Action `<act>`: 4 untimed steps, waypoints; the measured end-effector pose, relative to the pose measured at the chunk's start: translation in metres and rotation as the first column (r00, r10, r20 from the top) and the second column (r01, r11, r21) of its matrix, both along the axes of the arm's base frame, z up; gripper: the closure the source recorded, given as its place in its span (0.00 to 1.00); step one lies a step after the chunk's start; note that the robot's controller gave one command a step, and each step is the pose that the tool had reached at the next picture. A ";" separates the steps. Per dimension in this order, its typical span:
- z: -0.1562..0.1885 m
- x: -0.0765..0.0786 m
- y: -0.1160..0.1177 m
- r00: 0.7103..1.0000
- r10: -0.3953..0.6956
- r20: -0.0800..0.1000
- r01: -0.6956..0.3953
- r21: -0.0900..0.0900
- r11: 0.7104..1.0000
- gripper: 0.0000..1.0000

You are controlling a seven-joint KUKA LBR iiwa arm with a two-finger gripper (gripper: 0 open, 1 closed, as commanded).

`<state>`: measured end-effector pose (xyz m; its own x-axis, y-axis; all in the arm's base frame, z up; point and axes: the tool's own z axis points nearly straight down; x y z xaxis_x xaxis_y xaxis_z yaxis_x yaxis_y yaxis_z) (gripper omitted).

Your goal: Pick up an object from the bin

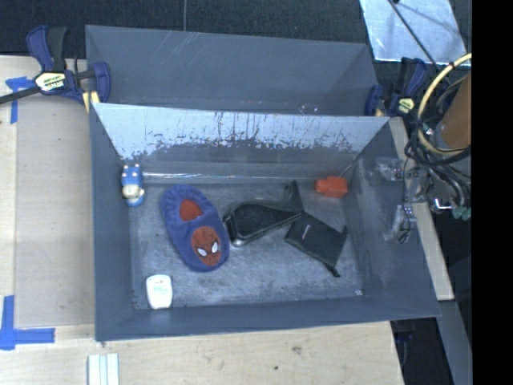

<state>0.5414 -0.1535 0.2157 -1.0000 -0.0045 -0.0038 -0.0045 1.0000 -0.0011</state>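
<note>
Grey metal walls of the bin (112, 239) frame a scatter of small things as the robot's gripper (403, 215) hangs over the right-hand wall; whether it is wide or narrow cannot be told. Nearest it lie an orange block (331, 186) by the back wall and a black wallet (318, 242). Further left are a black mouse-shaped item (255, 221), a blue slipper (195, 229), a white tub (159, 290) and a small blue figure (131, 184)

The robot's arm (439, 147) reaches in from the right edge, its wrist looped in black cables (433, 171) beside an orange-brown cover (458, 120). The metal end effector (403, 213) points down, left of the wrist.
</note>
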 end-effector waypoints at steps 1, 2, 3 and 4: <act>-0.075 -0.023 0.018 0.980 0.198 -0.006 -0.198 0.003 0.980 0.00; -0.149 0.024 0.055 0.987 0.162 -0.002 -0.162 0.003 0.987 0.00; -0.146 -0.019 0.070 0.998 -0.069 -0.004 0.069 0.001 0.998 0.00; -0.145 -0.046 0.093 0.982 0.188 0.000 -0.188 0.001 0.982 0.00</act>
<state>0.4950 -0.0609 0.0704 -0.9813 -0.1923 -0.0039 -0.1923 0.9813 -0.0005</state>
